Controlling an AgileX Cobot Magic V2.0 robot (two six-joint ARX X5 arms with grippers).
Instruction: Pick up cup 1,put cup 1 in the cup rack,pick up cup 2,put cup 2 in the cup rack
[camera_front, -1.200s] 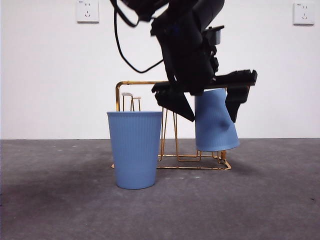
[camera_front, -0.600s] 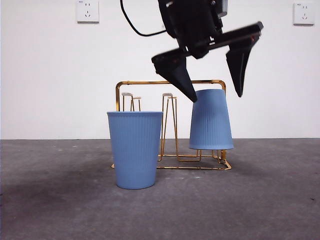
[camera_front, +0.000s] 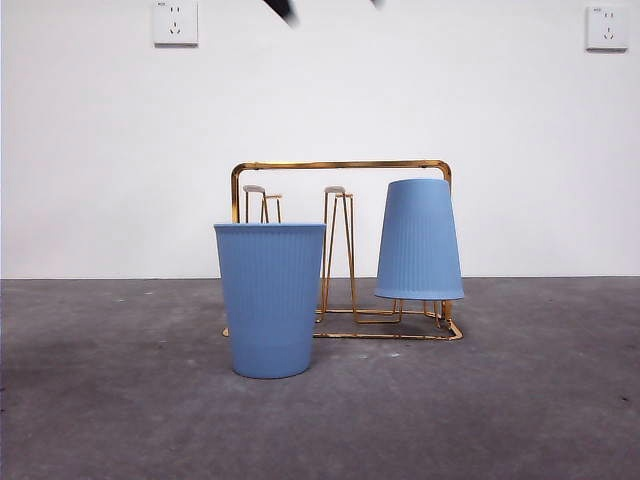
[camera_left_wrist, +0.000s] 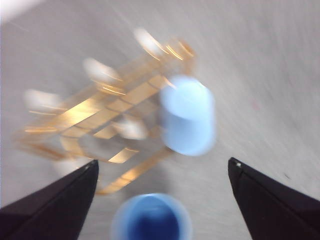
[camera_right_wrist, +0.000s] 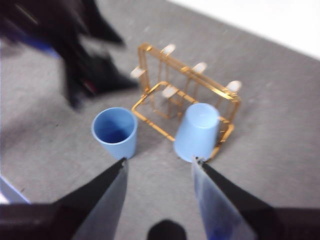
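1. While inverted, cup 1 (camera_front: 419, 240) sits on a cup rack (camera_front: 341, 165) peg, rack's 3 o'clock end.
2. Cup 2 (camera_front: 270, 298) upright on counter (camera_front: 520, 400), at rack's 7 o'clock.
3. Left claw (camera_left_wrist: 160, 200): jaws wide apart, empty, above cups.
4. Right claw (camera_right_wrist: 159, 172): open, empty.

The grey surface (camera_front: 520, 400) carries the cup rack (camera_front: 340, 250) at centre and, near and left of it, my upright blue cup (camera_front: 270, 298).

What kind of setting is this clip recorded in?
Probably a lab test bench, not a kitchen: a bare grey tabletop, a plain white wall with power sockets, and only a gold wire cup rack with two blue cups.
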